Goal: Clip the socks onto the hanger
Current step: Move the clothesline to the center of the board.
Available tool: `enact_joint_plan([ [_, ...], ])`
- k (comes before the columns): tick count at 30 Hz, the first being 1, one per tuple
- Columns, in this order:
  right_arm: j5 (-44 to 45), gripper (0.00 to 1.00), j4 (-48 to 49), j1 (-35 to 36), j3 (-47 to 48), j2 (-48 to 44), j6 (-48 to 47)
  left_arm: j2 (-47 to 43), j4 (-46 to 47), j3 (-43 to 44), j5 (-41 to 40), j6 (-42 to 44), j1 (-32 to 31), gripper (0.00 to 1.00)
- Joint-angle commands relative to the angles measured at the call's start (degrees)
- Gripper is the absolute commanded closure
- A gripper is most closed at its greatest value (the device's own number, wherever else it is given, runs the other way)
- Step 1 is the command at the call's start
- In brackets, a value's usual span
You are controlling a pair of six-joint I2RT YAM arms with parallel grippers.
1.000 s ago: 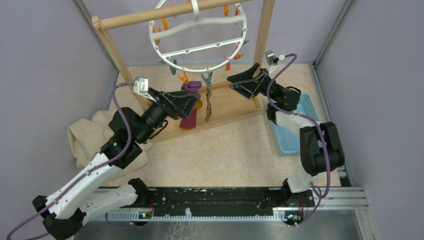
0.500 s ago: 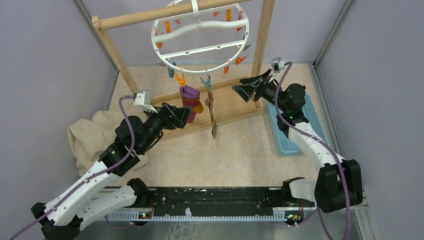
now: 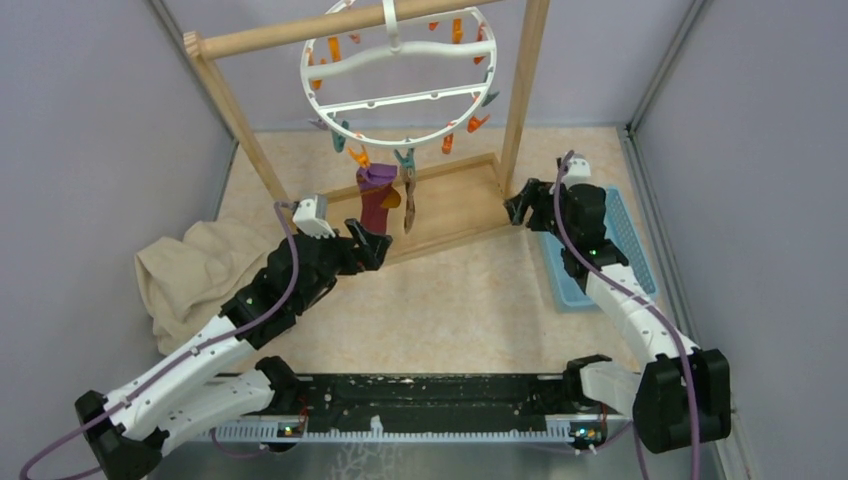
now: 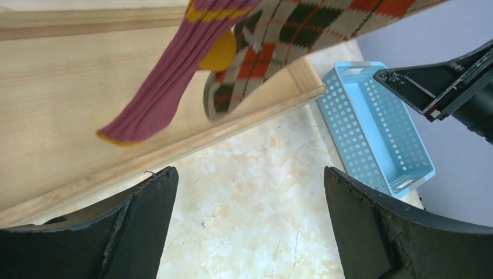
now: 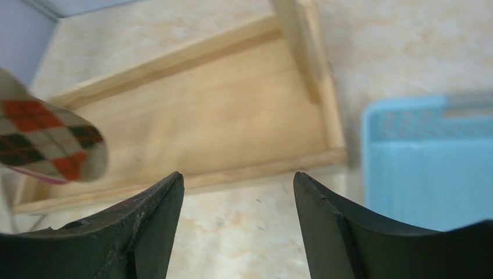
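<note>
The white ring hanger (image 3: 397, 100) hangs by its hook from the wooden bar. The maroon sock (image 3: 376, 197) and the brown argyle sock (image 3: 409, 203) hang side by side from clips at its near rim. Both socks show in the left wrist view, the maroon sock (image 4: 168, 75) and the argyle sock (image 4: 279, 40). The argyle sock's toe (image 5: 52, 145) shows in the right wrist view. My left gripper (image 3: 370, 246) is open and empty, below and just left of the socks. My right gripper (image 3: 517, 207) is open and empty, near the stand's right post.
The wooden frame stand (image 3: 455, 205) with its flat base holds the bar and hanger. A blue perforated basket (image 3: 620, 240) lies at the right. A large beige cloth (image 3: 195, 275) lies at the left. Purple walls close in on both sides.
Both arms have drawn back and down from the hanger. The argyle sock, let go, has swung back and now hangs beside the maroon sock.
</note>
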Motion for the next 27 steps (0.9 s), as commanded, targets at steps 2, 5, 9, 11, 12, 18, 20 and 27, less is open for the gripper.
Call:
enact_joint_plan([
  [2,16.8,0.34,-5.3,-2.2,-4.4,-4.2,1.7,-2.2,-5.4,-0.4,-4.7,-3.6,-0.3,0.01],
  [5,22.1,0.39,-5.4,-2.3,-5.1,-3.9,1.8,-3.9,-6.9,-0.9,-7.0,-4.3,-0.3,0.01],
  [9,20.6,0.41,-6.9,-2.4,-4.5,1.0,1.7,-2.9,-11.7,0.5,-11.9,-6.9,-0.2,0.01],
  [11,17.5,0.42,-4.5,-2.4,-5.2,2.2,2.1,-0.3,-16.8,3.3,-14.9,-9.5,-0.1,0.01],
  [12,16.3,0.44,-2.8,-2.4,-5.9,2.2,2.4,2.0,-19.8,4.7,-15.8,-11.1,0.0,0.01],
  [18,14.8,0.49,-0.8,-2.4,-6.4,1.4,2.6,12.0,-36.6,11.8,-17.4,-24.5,2.5,0.01],
  [20,13.9,0.49,-0.7,-2.5,-6.3,1.4,2.6,13.4,-38.6,11.8,-15.8,-29.2,4.4,0.01],
  [27,13.0,0.49,-0.1,-2.4,-7.0,0.8,2.9,17.0,-31.9,6.0,0.1,-28.5,15.6,0.01],
])
